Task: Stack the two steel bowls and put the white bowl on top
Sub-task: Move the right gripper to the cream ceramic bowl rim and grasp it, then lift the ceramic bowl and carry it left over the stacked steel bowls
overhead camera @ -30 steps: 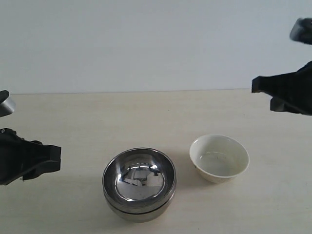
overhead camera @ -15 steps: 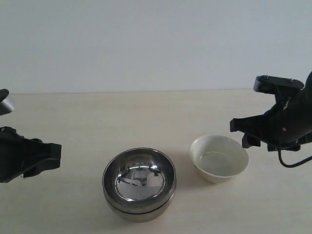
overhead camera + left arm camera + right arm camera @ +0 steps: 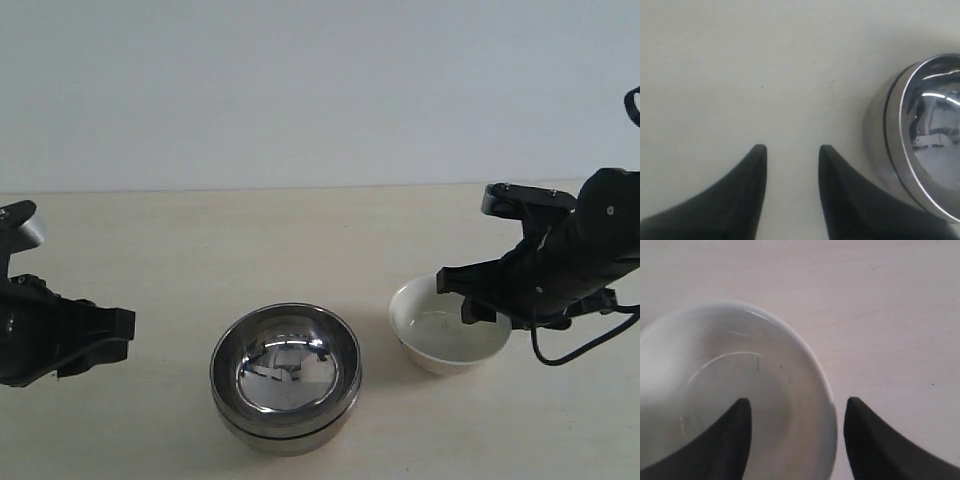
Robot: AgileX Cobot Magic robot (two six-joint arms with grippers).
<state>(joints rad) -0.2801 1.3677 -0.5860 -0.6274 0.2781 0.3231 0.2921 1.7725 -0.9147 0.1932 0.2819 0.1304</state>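
Left gripper: jaws part-open, nothing between them but bare table. It is moving slowly, some way above the table.

The two steel bowls: already nested, one rim above the other. They sit outside the left jaws, off to one finger's side and well apart from it.

White bowl: upright on the table, beside the steel stack and not touching it. Its near wall passes between the right jaws.

Right gripper: jaws spread wide, holding nothing. One finger is over the bowl's inside, the other outside over the table. Contact with the rim: cannot tell.

Step in hand, as I judge it: pinching the white bowl by its wall.
- Sink the fingers well past the rim before closing; the glaze looks slippery
- Close square to the wall, so the bowl does not tip or skid
- Lift straight, carry level, centre over the steel stack, lower in, then release

Views compared:
- The right wrist view shows the rim straddled; the exterior view hides this behind the arm
- The exterior view alone shows both arms and the gap between white bowl and stack
- The left wrist view shows the empty gap between the left jaws, unclear from outside
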